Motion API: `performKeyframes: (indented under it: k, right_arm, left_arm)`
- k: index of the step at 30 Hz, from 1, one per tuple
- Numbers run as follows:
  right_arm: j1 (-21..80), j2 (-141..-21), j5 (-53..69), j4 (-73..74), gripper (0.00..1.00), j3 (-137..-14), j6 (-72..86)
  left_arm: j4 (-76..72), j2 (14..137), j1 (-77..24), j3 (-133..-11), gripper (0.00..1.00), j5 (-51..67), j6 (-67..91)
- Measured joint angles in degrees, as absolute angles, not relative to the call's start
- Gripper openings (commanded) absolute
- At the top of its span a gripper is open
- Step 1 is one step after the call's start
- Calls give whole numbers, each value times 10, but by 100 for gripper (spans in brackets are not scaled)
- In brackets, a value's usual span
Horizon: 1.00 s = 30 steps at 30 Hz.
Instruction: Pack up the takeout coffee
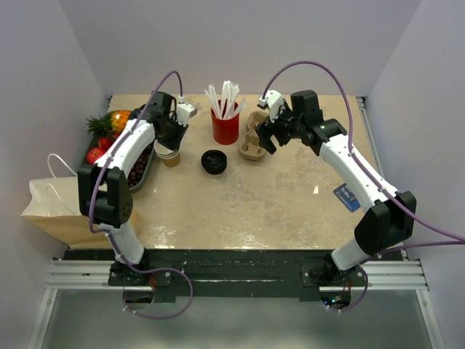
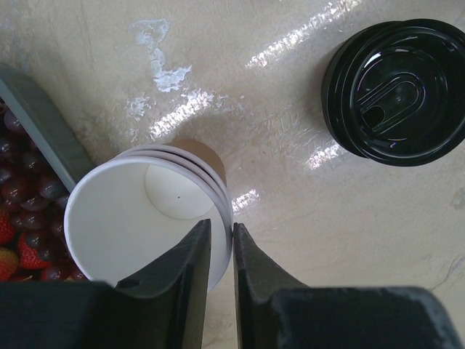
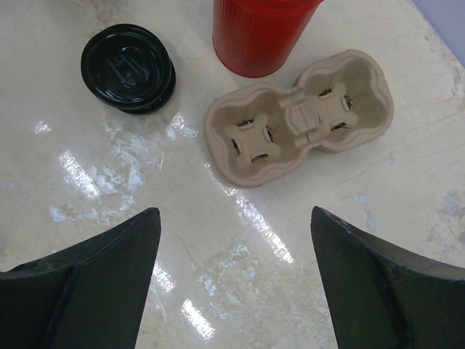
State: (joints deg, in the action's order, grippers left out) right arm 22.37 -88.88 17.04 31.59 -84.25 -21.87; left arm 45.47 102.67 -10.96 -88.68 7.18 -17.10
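Now, L gripper low at table's 10 o'clock, nipping rim of cups: one finger inside top cup, other outside, wall caught between, jaws nearly together. Cups = nested stack, tan outside, white inside, no lids, upright, just beside tray at its 3 o'clock. In tray: pineapple, strawberries, dark grapes.

Coffee as a lidded tan cup: can't be picked out in any view.

Lids, black, stacked flat on table at cups' 3 o'clock, apart from them, sip hole up in L wrist view.

Red cup at lids' 1 o'clock, upright, packed w/ white straws.

Carrier, pulp, two wells, both unfilled, at red cup's 4 o'clock and v. close to it; touching or not, can't tell.

R gripper spread wide, gripping nothing, hanging above carrier's 3 o'clock side in top view. In R wrist view, bare table under fingers, carrier ahead at 12–1 o'clock, lids at 11.

Paper bag w/ white handles off table's left edge at 8 o'clock. Small blue-white item by R arm at table's 4 o'clock, too small to tell what.
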Motion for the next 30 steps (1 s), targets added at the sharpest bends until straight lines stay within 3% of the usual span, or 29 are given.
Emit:
performKeyframes:
  k: [10, 30]
  right_arm:
    - [224, -889, 170, 311, 87, -839, -216]
    - [224, -909, 161, 306, 86, -841, -199]
  left_arm:
    - [458, 1033, -110, -890, 1, 70, -172]
    - [509, 1031, -110, -967, 0, 51, -203]
